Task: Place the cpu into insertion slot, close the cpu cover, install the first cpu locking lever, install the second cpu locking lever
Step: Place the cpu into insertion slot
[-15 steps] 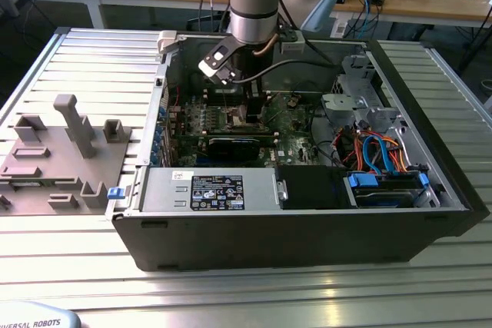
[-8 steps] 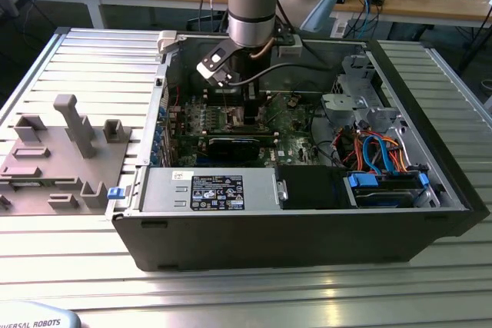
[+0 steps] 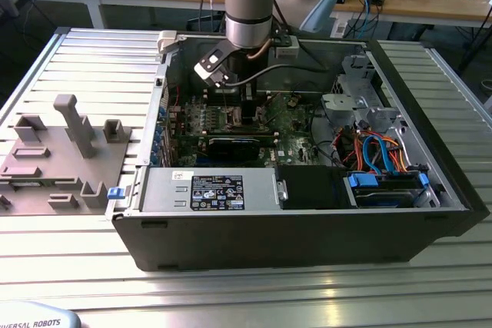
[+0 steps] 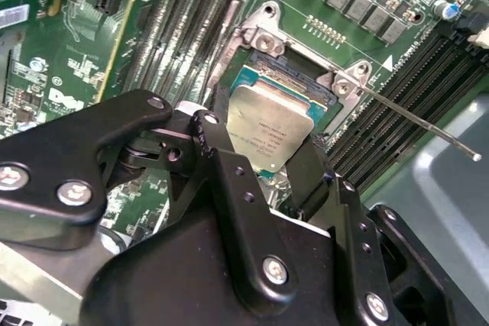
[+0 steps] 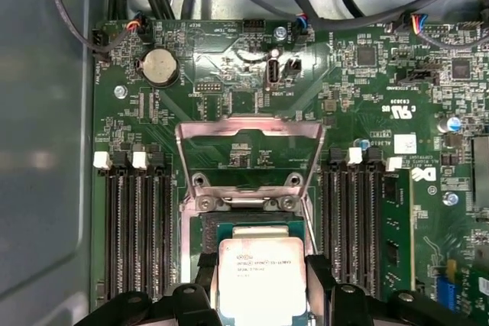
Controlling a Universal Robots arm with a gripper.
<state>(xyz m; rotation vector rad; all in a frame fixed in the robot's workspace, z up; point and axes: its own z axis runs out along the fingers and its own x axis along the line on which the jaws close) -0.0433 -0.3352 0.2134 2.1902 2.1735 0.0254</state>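
The gripper [image 5: 260,266] is clamped on the cpu [image 5: 260,276], one finger [image 5: 203,269] on each of two opposite edges, silver top facing up; the chip sits directly over the insertion slot [image 5: 212,228], partly overlapping it, so a strip of the slot's dark bed shows past the chip's far edge; in the second wrist view the cpu [image 4: 269,131] looks slightly tilted against the slot [image 4: 276,69], and whether any edge already touches it I cannot tell; the cpu cover [image 5: 248,126] is swung open, hinged at the slot's far edge and lying back away from it, its cut-out showing the green motherboard [image 5: 359,97] beneath; a thin locking lever [image 4: 412,116] slants up and away from one corner of the slot; so the placing step is in hand, nothing seated; to do it well, I judge the chip should be brought level and square to the slot's rim, centred over it, then lowered straight with no sideways slide across the contacts, and let go only once it rests flat, fingers kept off the open cover and lever
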